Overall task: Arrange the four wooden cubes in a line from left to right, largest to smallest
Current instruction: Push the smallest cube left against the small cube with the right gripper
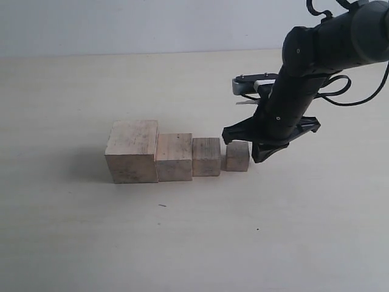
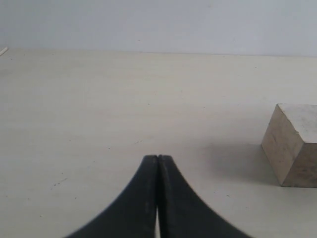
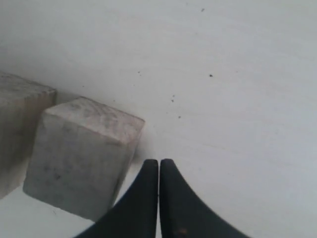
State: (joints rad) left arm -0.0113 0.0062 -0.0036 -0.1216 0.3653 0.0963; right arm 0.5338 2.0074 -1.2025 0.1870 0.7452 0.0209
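Left jaws, pressed together and empty, hang over bare tabletop [image 2: 99, 99] near the largest cube [image 1: 132, 151]. The 4 wooden cubes [image 1: 174, 157] stand in 1 row, shrinking rightward to the smallest cube [image 1: 237, 156]. Right jaws, closed on nothing, sit just beside it. The wood is likely light, rigid and grippy: pinch opposite flat faces at mid-height.

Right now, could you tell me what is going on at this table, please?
The robot is lining up wooden blocks by size on the table. From the left stand the largest cube, the second cube, the third cube and the smallest cube, which sits slightly apart from its neighbour. The right hand, shut and empty, is close beside the smallest cube. The left hand is shut too, off to the side.
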